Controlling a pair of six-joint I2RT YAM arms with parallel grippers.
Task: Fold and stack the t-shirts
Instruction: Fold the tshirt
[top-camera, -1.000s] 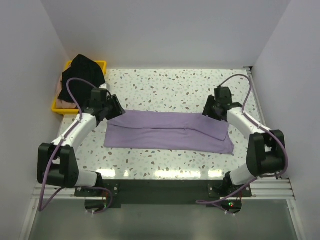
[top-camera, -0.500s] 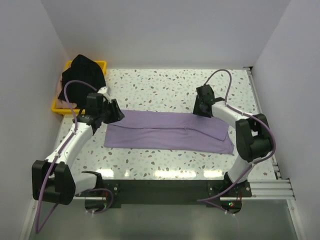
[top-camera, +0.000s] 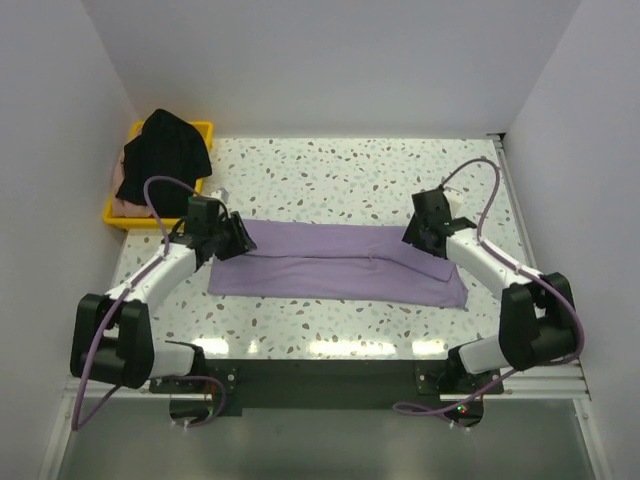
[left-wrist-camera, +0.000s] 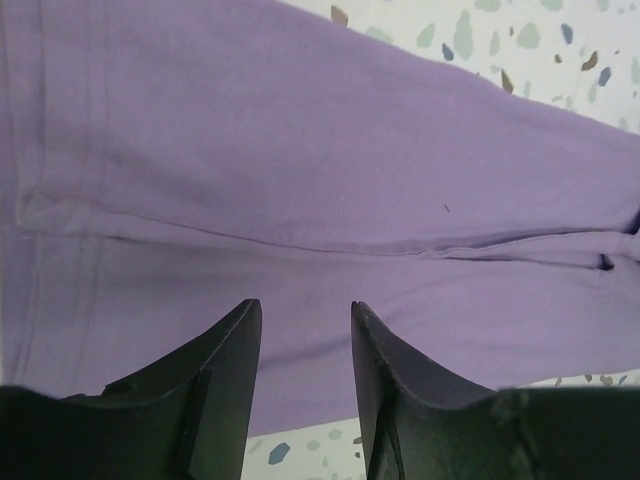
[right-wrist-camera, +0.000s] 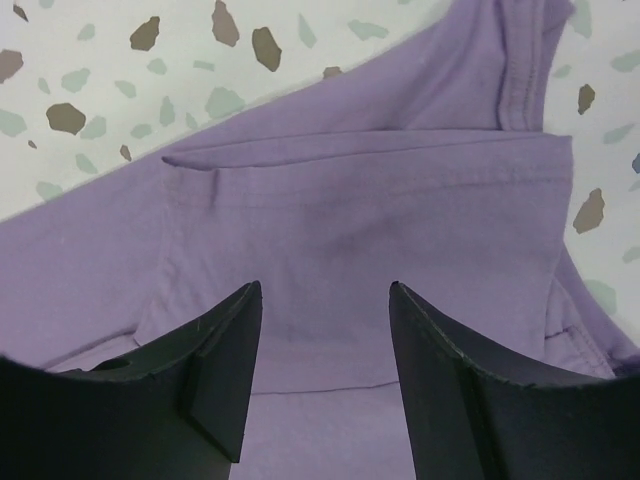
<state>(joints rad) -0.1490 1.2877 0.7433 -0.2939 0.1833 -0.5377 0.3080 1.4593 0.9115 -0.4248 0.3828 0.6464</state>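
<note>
Centre of frame, on the worktop: lavender t-shirt lies in a long strip.
Both spread and empty, left hand and right hand have swung back over its ends; end fold likely next.

Plain lavender-purple t-shirt with stitching in the same tone, on a white table speckled with grey, brown and muted green. The yellow tray holds a black t-shirt. Beneath it shows a strip of what appears to be pale pink cloth. Left end effector and right end effector have black fingers. The arms are white with black joints.
</note>
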